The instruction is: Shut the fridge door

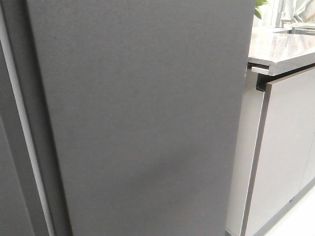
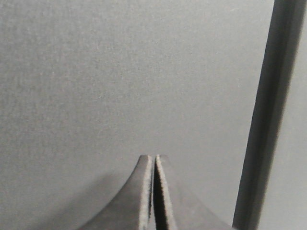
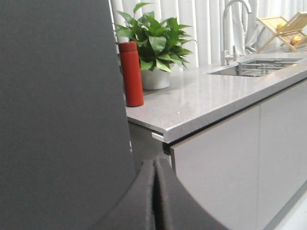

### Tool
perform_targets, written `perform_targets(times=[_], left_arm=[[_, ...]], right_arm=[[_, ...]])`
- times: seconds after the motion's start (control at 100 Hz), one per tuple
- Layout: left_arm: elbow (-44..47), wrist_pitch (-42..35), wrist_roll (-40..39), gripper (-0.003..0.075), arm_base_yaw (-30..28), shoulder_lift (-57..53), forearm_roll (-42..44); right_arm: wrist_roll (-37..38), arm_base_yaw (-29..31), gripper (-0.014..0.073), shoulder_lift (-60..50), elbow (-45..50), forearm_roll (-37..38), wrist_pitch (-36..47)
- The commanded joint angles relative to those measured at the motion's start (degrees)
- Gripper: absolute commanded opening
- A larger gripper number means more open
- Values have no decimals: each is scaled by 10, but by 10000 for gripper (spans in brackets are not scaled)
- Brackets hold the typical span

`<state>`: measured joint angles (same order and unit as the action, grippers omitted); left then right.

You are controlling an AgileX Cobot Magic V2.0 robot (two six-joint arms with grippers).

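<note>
The fridge door is a flat matte dark-grey panel that fills most of the front view. Its thick dark edge and a pale strip show along its left side. No gripper shows in the front view. My left gripper is shut and empty, its tips close to a flat grey door face, with a dark vertical band beside it. My right gripper is shut and empty, next to the door's free edge, between the door and the cabinet.
A matching dark-grey door is at the far left. Pale grey cabinet doors stand right of the fridge under a stone counter. A red flask, a potted plant and a sink are on the counter.
</note>
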<state>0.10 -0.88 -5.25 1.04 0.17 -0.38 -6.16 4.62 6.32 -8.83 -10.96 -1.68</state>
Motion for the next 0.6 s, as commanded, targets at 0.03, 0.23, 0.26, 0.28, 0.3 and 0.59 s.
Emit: perform_targets(times=[0.03, 0.23, 0.26, 0.28, 0.3, 0.59], left_arm=[[16, -44, -2, -21, 3, 11, -1], [16, -44, -2, -21, 3, 11, -1], [16, -44, -2, -21, 3, 11, -1], [16, -44, -2, -21, 3, 11, -1], [16, -44, -2, -21, 3, 11, -1], [16, -44, -2, -21, 3, 11, -1]], right_arm=[[1, 10, -76, -25, 16, 11, 37], [1, 27, -76, -55, 63, 15, 38], [3, 31, -76, -59, 71, 15, 39], [4, 34, -76, -63, 77, 15, 39], [4, 35, -76, -66, 83, 15, 39], [5, 42, -76, -75, 102, 27, 25]])
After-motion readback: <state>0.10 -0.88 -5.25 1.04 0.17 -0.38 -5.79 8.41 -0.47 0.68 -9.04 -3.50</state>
